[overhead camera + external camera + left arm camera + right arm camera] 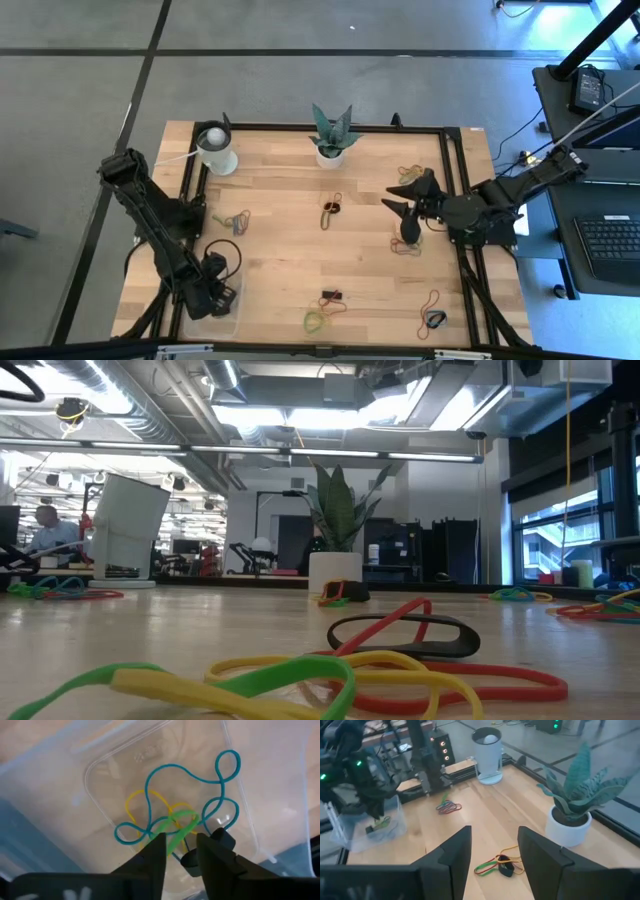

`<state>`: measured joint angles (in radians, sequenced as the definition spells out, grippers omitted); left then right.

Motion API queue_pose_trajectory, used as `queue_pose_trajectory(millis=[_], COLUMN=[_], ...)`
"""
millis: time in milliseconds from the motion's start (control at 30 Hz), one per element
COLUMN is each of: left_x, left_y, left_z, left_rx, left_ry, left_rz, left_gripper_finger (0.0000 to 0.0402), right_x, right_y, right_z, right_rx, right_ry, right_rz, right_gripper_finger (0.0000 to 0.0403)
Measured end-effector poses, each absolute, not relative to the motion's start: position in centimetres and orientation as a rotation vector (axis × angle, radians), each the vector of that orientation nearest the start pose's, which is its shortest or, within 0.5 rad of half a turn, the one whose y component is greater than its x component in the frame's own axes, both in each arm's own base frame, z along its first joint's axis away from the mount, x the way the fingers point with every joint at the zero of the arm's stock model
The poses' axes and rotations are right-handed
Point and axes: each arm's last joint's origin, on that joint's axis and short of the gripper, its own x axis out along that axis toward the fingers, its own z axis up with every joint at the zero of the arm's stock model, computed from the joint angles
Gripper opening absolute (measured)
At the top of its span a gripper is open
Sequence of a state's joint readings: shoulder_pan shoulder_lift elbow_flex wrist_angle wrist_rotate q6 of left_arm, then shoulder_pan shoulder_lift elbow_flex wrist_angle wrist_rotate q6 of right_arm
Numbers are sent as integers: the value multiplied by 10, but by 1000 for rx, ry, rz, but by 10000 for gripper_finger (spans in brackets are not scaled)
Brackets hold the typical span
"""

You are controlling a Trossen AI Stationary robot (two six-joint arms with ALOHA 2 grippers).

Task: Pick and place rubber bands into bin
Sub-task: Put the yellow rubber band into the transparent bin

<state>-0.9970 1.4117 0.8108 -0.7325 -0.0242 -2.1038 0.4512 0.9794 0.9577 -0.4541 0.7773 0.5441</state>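
The clear bin [224, 318] stands at the table's near left corner. My left gripper [181, 842] points down into it, fingers a little apart. On the bin's floor [165, 780] lie a blue band and a yellow band, with a green band [176, 820] above them. More rubber bands lie loose on the table in small heaps [235, 222] [331, 210] [316, 321] [431, 300]. My right gripper [398, 198] hangs open above the table's right side, with nothing between its fingers. My left gripper's fingers stand on either side of the green band's near end [175, 844], coming from above into the bin. Whether either finger touches the band I cannot tell. The band is falling toward the others on the bin's floor.
A white cup [217, 150] and a potted plant [331, 140] stand along the far edge. A black frame [452, 190] runs around the table. In the low view, a heap of bands [300, 675] lies close to the camera and a person [45, 530] sits far behind the table.
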Motion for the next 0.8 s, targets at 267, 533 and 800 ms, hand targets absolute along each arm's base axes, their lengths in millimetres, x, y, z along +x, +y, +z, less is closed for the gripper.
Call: queue_pose_trajectory(millis=[267, 533, 800], left_x=[125, 111, 113], left_y=[-191, -153, -98], left_z=[192, 241, 292], left_rx=[-964, -882, -660], left_ry=[1373, 1305, 764], left_rz=[563, 435, 342], left_gripper_finger=[135, 99, 45], right_x=[189, 189, 195], right_y=[61, 61, 61], right_z=[337, 336, 307], right_rx=[286, 343, 427], right_ry=[281, 274, 487], right_rz=[-452, -460, -522], right_gripper_finger=[165, 165, 165])
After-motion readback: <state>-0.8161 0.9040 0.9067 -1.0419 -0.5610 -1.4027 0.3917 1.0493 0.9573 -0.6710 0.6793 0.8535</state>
